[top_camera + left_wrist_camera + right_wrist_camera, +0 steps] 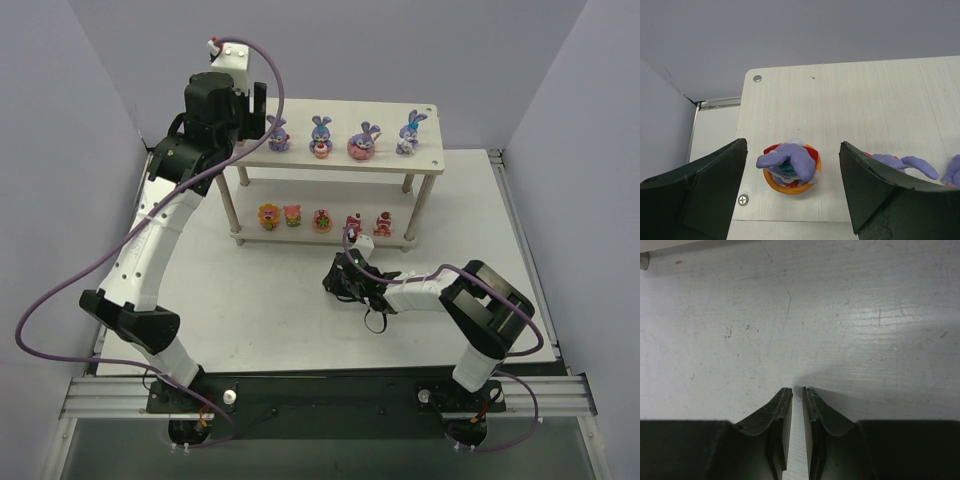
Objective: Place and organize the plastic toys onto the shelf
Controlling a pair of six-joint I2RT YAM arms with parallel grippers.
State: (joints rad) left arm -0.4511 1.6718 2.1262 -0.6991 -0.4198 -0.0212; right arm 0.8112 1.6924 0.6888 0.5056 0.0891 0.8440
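Overhead, the left claw [252, 108] covers the left end of the shelf's [385, 118] top tier. Only four purple bunnies [320, 137] can be counted there, and the leftmost is just to the right of the claw. The wrist view shows a bunny in an orange cup [790, 167] standing near the shelf's left end. It sits between the claw's wide-spread fingers [715, 185] with clear space on both sides, so nothing is gripped. A second bunny [900, 161] shows only its ears past the other finger, and a third is cut off at the frame edge. Five round toys [322, 220] stand in a row on the lower tier, too small to make out in detail. The left arm [150, 250] rises from its base, bends at the left and reaches forward over the shelf. The right arm [480, 310] lies folded low with its forearm pointing left. The right claw [797, 390] sits close over the scratched table [270, 300] in front of the shelf, its fingers nearly together with a sliver of gap, holding nothing
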